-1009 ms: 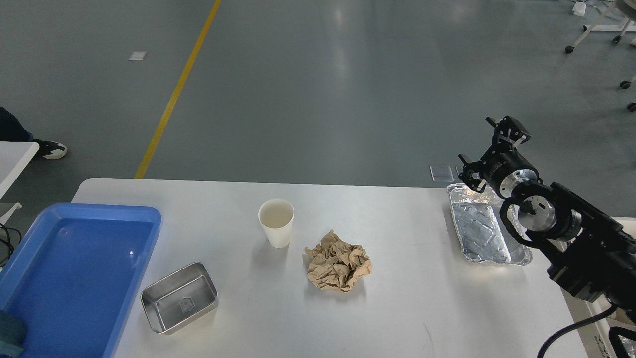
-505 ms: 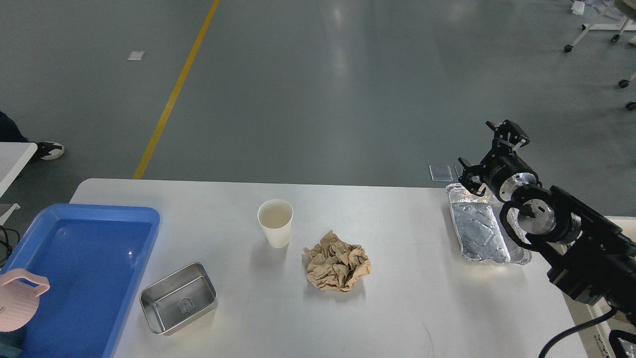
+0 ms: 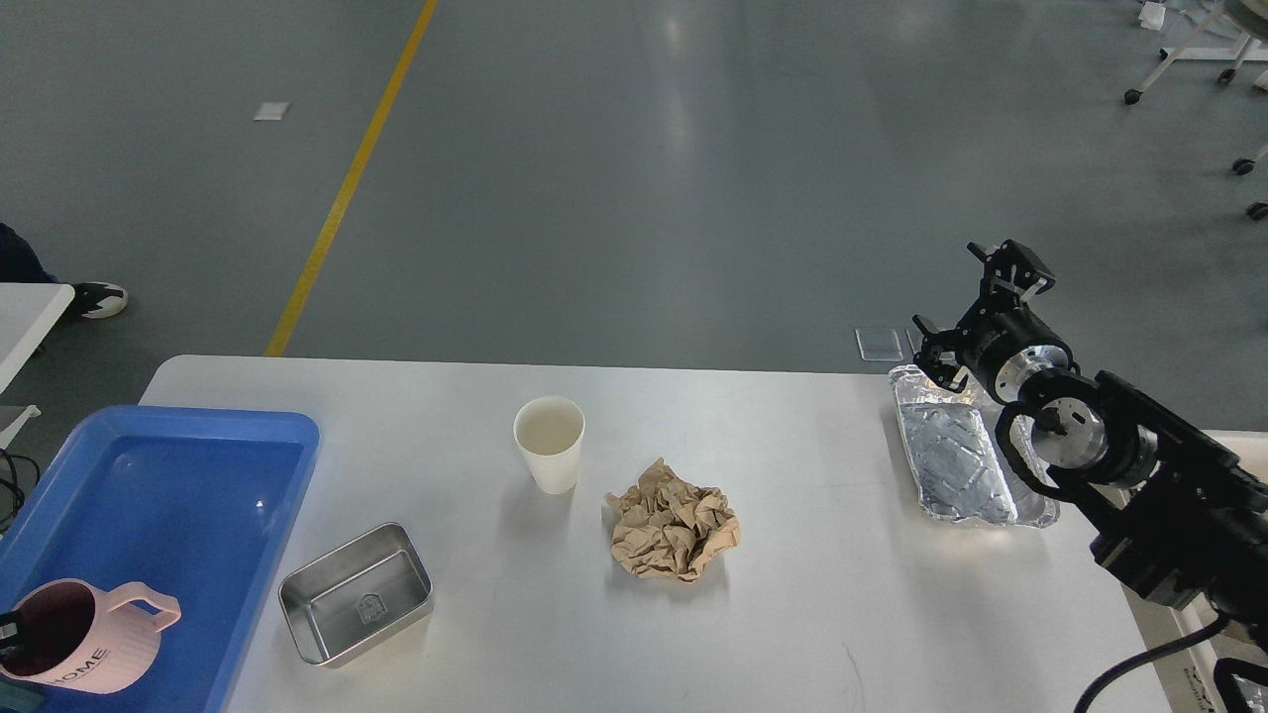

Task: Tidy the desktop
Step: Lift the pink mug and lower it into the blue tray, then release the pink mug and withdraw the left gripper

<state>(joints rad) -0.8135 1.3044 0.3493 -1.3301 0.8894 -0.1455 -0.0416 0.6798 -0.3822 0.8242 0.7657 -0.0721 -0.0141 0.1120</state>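
The white desktop (image 3: 842, 594) holds a white paper cup (image 3: 550, 443), a crumpled brown paper ball (image 3: 674, 533), a small steel container (image 3: 357, 592) and a foil tray (image 3: 956, 460). A blue tray (image 3: 168, 495) sits at its left end. A pink mug (image 3: 89, 649) stands upright over the tray's near left corner. A dark bit of my left gripper (image 3: 8, 632) shows at the mug's rim, at the view's edge, holding it. My right gripper (image 3: 976, 302) is open and empty, above the far end of the foil tray.
My right arm (image 3: 1139, 475) lies over the desktop's right edge. A second white table (image 3: 30, 307) and a person's shoe (image 3: 99, 297) are at the far left. Grey floor with a yellow line (image 3: 347, 188) lies beyond the desktop's far edge.
The pink mug has come into view at the lower left and moved right and down over the blue tray, now upright. My right gripper has barely shifted.
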